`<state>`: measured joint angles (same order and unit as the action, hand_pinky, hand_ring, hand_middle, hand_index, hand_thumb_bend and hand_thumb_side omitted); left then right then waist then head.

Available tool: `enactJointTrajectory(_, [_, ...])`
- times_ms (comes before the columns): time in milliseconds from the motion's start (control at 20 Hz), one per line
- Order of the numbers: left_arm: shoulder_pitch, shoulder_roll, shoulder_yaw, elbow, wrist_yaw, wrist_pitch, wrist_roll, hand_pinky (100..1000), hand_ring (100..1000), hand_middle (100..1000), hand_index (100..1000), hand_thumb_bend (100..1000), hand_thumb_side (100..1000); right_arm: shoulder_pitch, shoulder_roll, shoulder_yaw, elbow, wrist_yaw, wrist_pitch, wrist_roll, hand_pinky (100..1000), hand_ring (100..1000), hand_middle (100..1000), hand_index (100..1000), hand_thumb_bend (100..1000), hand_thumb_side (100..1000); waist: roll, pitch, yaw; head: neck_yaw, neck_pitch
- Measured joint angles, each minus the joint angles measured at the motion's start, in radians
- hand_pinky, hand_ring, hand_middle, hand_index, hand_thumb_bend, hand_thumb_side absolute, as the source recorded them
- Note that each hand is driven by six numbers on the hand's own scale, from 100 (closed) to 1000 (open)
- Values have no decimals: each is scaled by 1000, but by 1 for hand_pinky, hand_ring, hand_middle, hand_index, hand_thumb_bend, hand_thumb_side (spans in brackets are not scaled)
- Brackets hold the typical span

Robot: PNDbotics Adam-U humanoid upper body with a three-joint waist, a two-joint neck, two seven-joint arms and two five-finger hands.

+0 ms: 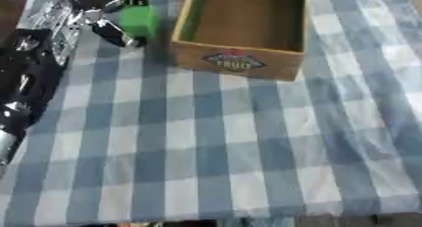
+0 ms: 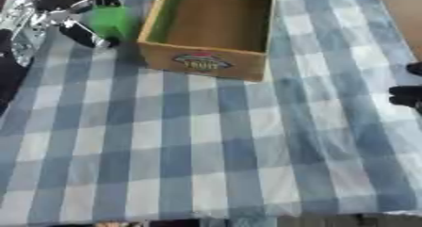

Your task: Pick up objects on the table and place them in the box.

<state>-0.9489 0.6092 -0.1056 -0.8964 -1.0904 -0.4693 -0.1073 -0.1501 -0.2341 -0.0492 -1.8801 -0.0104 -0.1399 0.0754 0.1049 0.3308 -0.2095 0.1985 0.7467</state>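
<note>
The robot's left hand (image 1: 99, 14), fingers (image 1: 115, 35) curled around a green block (image 1: 140, 21), holds it just left of the open wooden box (image 1: 235, 61) on the checked bench (image 1: 214, 146); right hand (image 2: 408, 95) barely visible, fingers' state unclear.

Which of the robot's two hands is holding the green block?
The left hand, at the upper left beside the wooden box, fingers curled round the green block. The right hand only shows at the right edge, empty.

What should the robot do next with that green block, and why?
Probably carry the green block a little to the right, over the box rim. The left hand is curled round the block just left of the box, and the box looks empty.
</note>
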Motion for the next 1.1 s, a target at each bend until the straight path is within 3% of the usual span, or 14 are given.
enactJointTrajectory(350, [0, 13, 0, -45, 48, -13, -32, 690, 550, 467, 689, 433, 251, 0, 0, 0, 0, 0, 0, 0, 685, 686, 814, 848, 100, 674, 0, -1, 6, -4, 0])
enactJointTrajectory(1100, [-19, 61, -55, -297, 258, -33, -130, 696, 553, 466, 696, 411, 192, 1, -1, -1, 0, 0, -1, -2, 685, 686, 814, 848, 100, 673, 1, -17, 13, -9, 0])
